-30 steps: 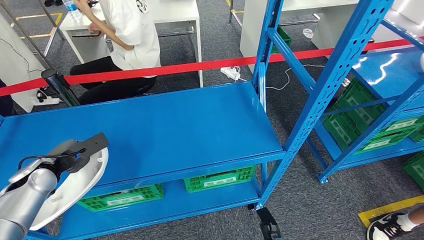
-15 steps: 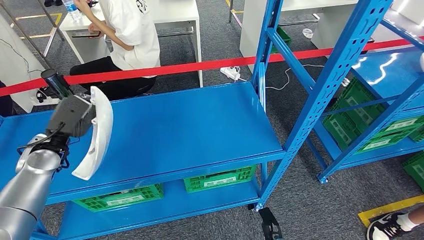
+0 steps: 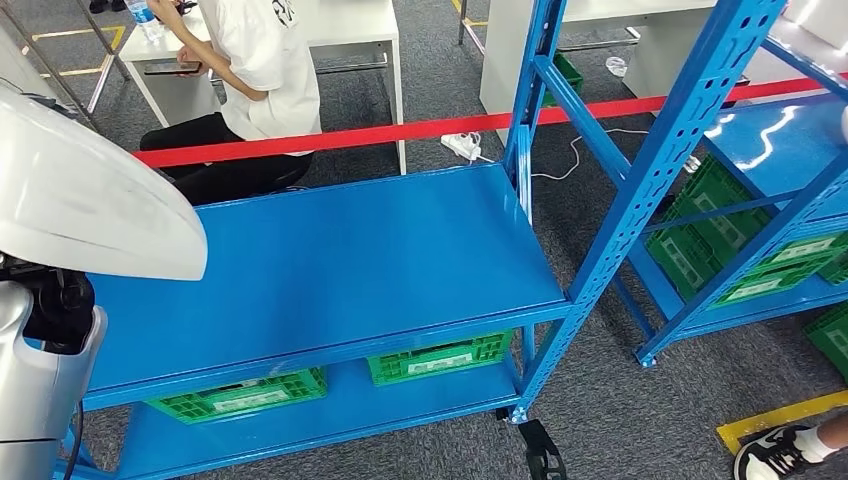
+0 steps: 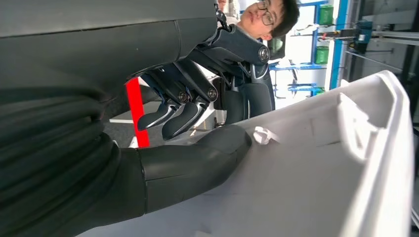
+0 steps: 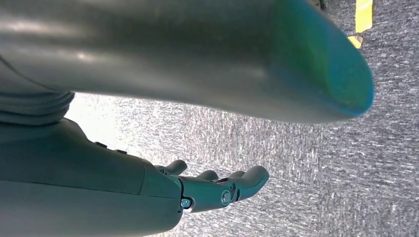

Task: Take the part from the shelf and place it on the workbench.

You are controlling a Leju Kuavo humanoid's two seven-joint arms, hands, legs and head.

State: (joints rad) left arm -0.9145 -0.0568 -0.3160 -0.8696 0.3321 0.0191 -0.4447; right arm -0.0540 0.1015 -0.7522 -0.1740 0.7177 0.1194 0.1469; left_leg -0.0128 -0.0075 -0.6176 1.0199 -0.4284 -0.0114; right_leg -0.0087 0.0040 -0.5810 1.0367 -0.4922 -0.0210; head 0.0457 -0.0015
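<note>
The part [image 3: 85, 200] is a large, smooth white shell with a rounded outer face; in my left wrist view its inner side [image 4: 306, 182] is matte white, with a raised rim along one edge and small moulded tabs. I carry it high in my left hand [image 4: 197, 128], over the left end of the blue rack [image 3: 330, 260], its rounded face toward my head camera and covering that end's far corner. My thumb [image 4: 197, 158] presses flat on the inner face and my darker fingers curl round the near rim, so this hand is clasped on the part.

My right hand [image 5: 217, 187] hangs over grey carpet, its fingers loosely spread and nothing in them.

I count one part, one upper shelf, and two green crates [image 3: 440, 357] on the shelf beneath it. A second blue rack [image 3: 780, 200] stands to the right with more green crates, too stacked to count surely.

The upper shelf lies bare from the part's edge to its right end, where a blue upright [image 3: 650, 170] rises at the near right corner. A red barrier tape [image 3: 400, 131] runs behind the far edge, and a seated person [image 3: 250, 80] is just beyond it. One shoe [image 3: 775, 450] shows on the floor at the right.
</note>
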